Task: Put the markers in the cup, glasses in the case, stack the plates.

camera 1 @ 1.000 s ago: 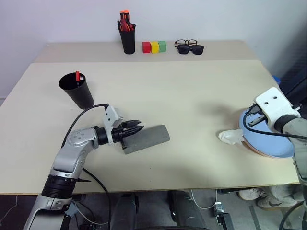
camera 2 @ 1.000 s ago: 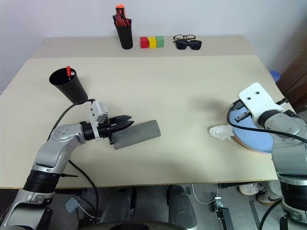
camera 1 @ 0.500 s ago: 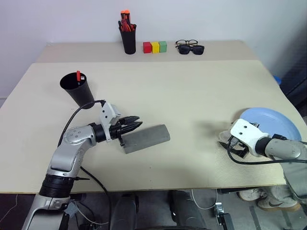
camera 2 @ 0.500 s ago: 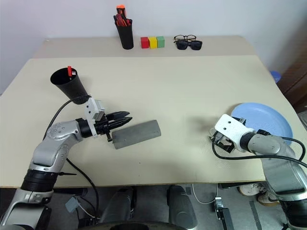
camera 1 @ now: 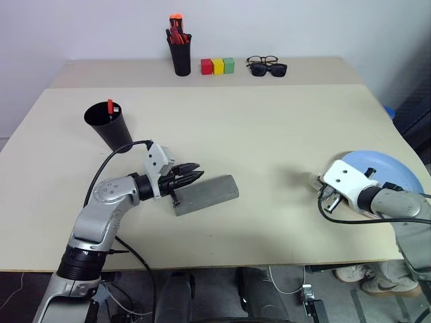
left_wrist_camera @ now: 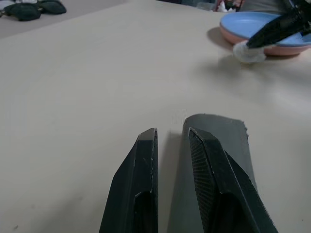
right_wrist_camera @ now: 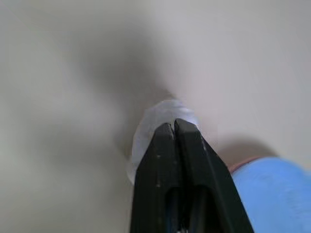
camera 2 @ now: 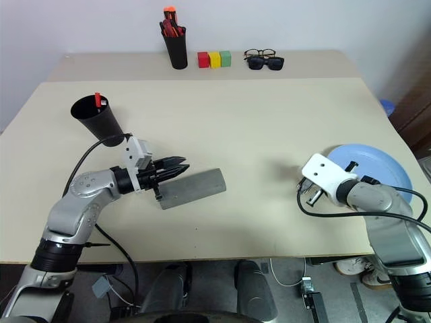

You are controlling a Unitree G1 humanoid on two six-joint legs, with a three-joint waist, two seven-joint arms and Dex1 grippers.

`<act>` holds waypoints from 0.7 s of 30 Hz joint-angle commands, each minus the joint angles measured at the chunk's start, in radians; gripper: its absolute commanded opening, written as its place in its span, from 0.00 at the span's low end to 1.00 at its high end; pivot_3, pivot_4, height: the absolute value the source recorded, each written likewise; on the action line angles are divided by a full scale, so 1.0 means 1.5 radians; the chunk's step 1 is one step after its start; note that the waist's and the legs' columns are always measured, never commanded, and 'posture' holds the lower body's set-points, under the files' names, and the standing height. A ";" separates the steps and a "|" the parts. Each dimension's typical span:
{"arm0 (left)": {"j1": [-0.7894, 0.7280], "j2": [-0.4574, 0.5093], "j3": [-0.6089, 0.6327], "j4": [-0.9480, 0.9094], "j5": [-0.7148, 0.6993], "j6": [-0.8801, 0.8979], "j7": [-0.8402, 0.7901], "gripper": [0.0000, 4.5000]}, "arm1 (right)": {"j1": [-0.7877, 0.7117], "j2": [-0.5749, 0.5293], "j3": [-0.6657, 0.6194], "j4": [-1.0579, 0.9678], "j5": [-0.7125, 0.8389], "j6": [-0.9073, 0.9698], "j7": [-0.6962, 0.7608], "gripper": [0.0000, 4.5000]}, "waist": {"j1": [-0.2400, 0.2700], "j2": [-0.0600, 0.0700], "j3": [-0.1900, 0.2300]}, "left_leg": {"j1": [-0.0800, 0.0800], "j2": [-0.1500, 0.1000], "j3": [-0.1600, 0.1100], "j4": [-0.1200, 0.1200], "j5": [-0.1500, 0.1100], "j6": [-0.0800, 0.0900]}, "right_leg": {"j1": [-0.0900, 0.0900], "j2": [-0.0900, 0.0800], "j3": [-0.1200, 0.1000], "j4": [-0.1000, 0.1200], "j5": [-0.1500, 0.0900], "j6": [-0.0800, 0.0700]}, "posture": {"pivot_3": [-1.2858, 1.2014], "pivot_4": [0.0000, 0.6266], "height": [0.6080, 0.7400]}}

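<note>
Comparing with a second ago: right claw (right_wrist_camera: 174, 127) has dropped off the plates and now sits low on the surface (camera 1: 269, 134), fingers pressed together, tip at a crumpled white wad (right_wrist_camera: 155, 121) just beside the rim; whether it pinches the wad, cannot tell. Blue plate (camera 1: 384, 168) already rests on the pink plate (left_wrist_camera: 272, 50), so stacking looks done. Left claw (left_wrist_camera: 172, 138), fingers slightly apart, hovers over the near end of the shut grey case (camera 1: 205, 194), hardly moved. Marker (camera 1: 109, 106) stands in the cup (camera 1: 109, 128). Wire-frame glasses visible at the back, by the sunglasses.
</note>
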 commanded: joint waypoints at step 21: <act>-0.017 -0.008 -0.004 -0.006 -0.005 -0.001 0.005 0.22 | 0.050 -0.040 -0.102 -0.031 0.040 0.013 0.038 1.00 | 0.001 0.000 0.000 | 0.000 0.000 0.000 0.000 0.000 0.000 | 0.000 0.000 0.000 0.000 0.000 0.000 | 0.52 0.24 1.00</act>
